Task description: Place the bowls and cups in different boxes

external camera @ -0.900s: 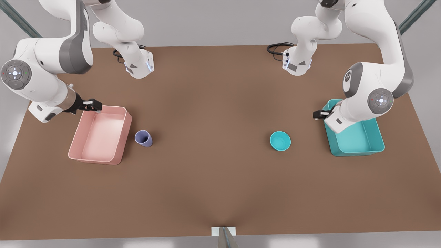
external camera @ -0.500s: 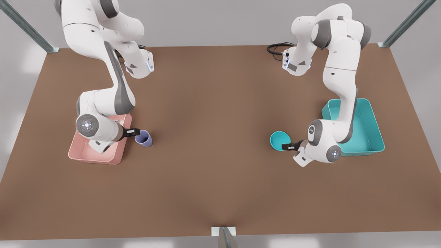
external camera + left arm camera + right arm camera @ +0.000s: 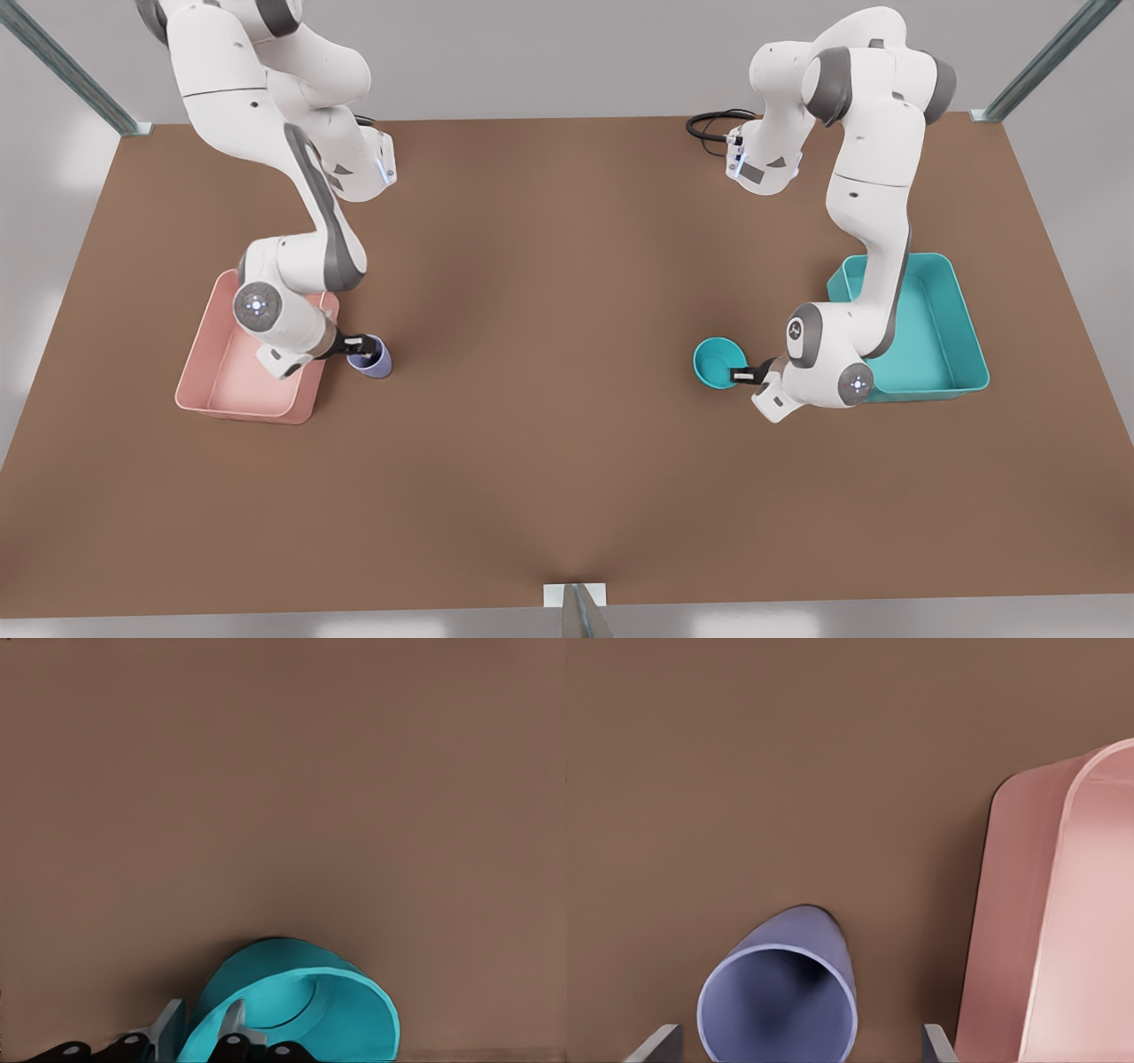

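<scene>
A plain brown worktop [image 3: 549,425] carries everything, with grey walls behind.

At the front view's left, the pink box [image 3: 232,383] lies partly under the arm of the right gripper [image 3: 360,342]. This gripper is spread wide, its fingers [image 3: 656,1047] well apart on either side of the cup [image 3: 373,358], which stands just ahead of it between the fingertips and has the pink box close at its side. Nothing is clamped yet. For a sound grip it should go lower until the fingers bracket the cup's wall below the rim, stay centred so neither finger nudges the cup over, then squeeze.

At the front view's right, the left gripper [image 3: 741,375] is at the bowl [image 3: 718,361], with the teal box [image 3: 939,372] behind its arm. One finger [image 3: 232,1028] is inside the bowl and the other outside, straddling the rim; they look nearly pinched on it, but I cannot tell whether the wall is actually clenched. A thin rim gives little purchase, so the pinch should be deep and firm before lifting, and the lift slow, as the bowl may swing or slip.
</scene>
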### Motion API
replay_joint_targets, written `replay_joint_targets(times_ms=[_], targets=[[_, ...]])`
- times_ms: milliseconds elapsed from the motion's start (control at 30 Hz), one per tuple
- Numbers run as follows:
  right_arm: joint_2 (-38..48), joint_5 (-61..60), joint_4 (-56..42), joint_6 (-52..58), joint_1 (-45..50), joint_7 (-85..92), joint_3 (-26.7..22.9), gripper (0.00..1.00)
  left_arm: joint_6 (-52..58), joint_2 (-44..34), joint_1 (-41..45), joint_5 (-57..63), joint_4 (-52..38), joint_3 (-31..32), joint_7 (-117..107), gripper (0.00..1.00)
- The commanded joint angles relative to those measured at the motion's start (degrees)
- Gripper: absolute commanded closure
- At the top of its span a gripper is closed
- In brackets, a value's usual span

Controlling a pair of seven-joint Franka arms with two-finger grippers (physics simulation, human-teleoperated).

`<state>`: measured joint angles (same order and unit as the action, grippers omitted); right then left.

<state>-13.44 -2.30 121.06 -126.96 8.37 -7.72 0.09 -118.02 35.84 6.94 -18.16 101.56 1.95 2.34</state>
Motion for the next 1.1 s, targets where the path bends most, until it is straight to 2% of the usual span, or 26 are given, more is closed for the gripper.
replay_joint_targets(times_ms=[0,67,200,267,333,400,433,567,733,767,833,867,900,933,1000,1067], targets=[[-0.89,0.02,0.23,-2.68,-0.55,-3.36,-0.01,0.0,0.77,0.02,0.0,-0.48,-0.13,-0.02,6.01,0.79],[-1.68,0.02,0.32,-3.03,-0.73,-3.36,-0.01,0.0,0.77,-0.07,-0.08,-0.39,-0.48,-0.02,6.01,0.79],[-3.09,0.02,0.41,-3.56,-0.73,-3.62,-0.01,0.0,15.18,-3.5,-0.35,0.4,-5.67,-3.88,6.01,0.79],[-3.18,0.02,1.2,-3.99,-0.99,-3.45,-0.01,0.0,21.25,-12.63,-3.51,5.66,-5.23,-9.85,1.62,0.79],[-2.91,0.02,2.34,-5.31,-1.08,-3.36,-0.01,0.0,22.04,-16.77,-5.27,14.46,-3.91,-17.85,4.07,0.79],[-2.47,0.02,2.6,-5.23,-0.99,-3.36,0.08,0.0,18.27,-16.86,-6.24,14.9,-1.28,-27.34,17.87,0.79],[-2.3,0.02,3.13,-5.23,-1.08,-3.27,0.08,0.0,15.37,-16.77,-6.41,15.17,0.22,-30.16,22.62,0.79],[-2.91,0.02,4.36,-5.4,-1.43,-2.48,-0.01,0.0,1.13,-16.16,-7.2,15.34,9.89,-32.01,28.51,0.79],[-5.28,0.1,4.19,-6.46,-1.43,-2.39,-0.01,0.01,-7.57,-12.29,-7.38,14.73,15.51,-32.01,28.51,0.79],[-5.46,0.1,4.01,-6.46,-1.25,-2.13,-0.01,0.12,-7.58,-11.41,-7.56,14.03,15.78,-31.83,28.51,0.79],[-5.9,0.19,3.57,-6.37,-0.81,-2.13,-0.01,0.5,-7.66,-9.83,-7.56,12.0,15.87,-31.39,28.51,0.79],[-6.16,0.28,3.39,-6.37,-0.73,-2.13,0.08,0.64,-7.66,-9.56,-7.56,12.0,15.87,-31.13,28.51,0.74],[-6.34,0.28,2.96,-6.37,-0.73,-2.13,0.08,0.73,-7.4,-9.65,-7.56,11.92,15.78,-31.04,29.12,0.0],[-6.34,0.28,2.78,-6.11,-0.37,-2.13,0.08,0.78,-5.56,-10.88,-7.56,12.0,15.08,-31.04,29.13,0.0],[-6.87,0.37,1.37,-5.31,-0.11,-2.13,0.17,0.79,7.27,-13.43,-7.82,12.88,8.57,-32.1,29.21,0.0],[-6.87,0.28,0.06,-3.83,0.33,-2.39,0.17,0.79,16.92,-15.8,-7.38,19.29,1.03,-32.54,26.94,0.0]])
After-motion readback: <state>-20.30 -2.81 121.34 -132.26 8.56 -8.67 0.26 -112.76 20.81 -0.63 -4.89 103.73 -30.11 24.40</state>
